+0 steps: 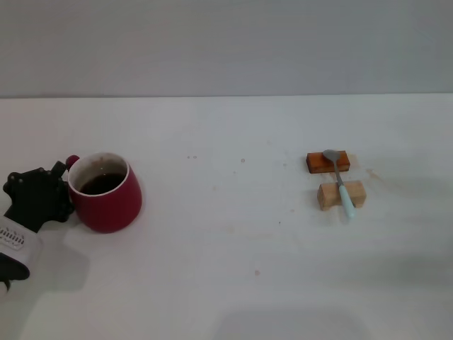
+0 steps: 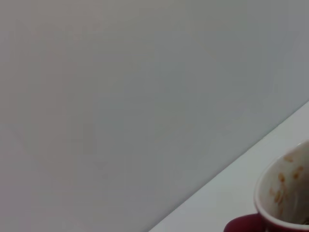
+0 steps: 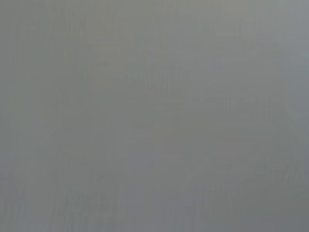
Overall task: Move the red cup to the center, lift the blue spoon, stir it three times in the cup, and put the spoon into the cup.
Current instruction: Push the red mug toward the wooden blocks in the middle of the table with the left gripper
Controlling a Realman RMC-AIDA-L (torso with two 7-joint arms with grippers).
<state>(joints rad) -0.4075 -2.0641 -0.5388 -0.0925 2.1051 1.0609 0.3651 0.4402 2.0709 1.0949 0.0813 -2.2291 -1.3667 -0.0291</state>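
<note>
A: Where is the red cup (image 1: 106, 193)?

B: Far left of the white bench (image 1: 226, 269) in the head view, upright, dark liquid inside, pale inner rim. Its handle sticks out on the left side, toward the arm. The left wrist view catches only a slice of the red cup (image 2: 285, 203) — rim and stained pale inner wall — with the bench edge and a plain grey wall behind.

A: And the left gripper (image 1: 62, 185)?

B: Black, low at the left edge, right up against the cup's handle side. The handle's top knob shows just above it. Whether it pinches the handle or merely sits beside it — cannot tell; the fingers are hidden against the cup.

A: The blue spoon (image 1: 339, 181)?

B: Well apart from the cup, on the right half of the bench. It lies across two small wooden blocks: grey metal bowl on the darker orange block (image 1: 328, 162) farther from the robot, neck and pale blue handle crossing the lighter tan block (image 1: 341, 195), handle tip overhanging toward the robot. The blocks are near each other, not touching.

A: Right arm?

B: Not seen in the head view. Its wrist view shows only flat grey.
</note>
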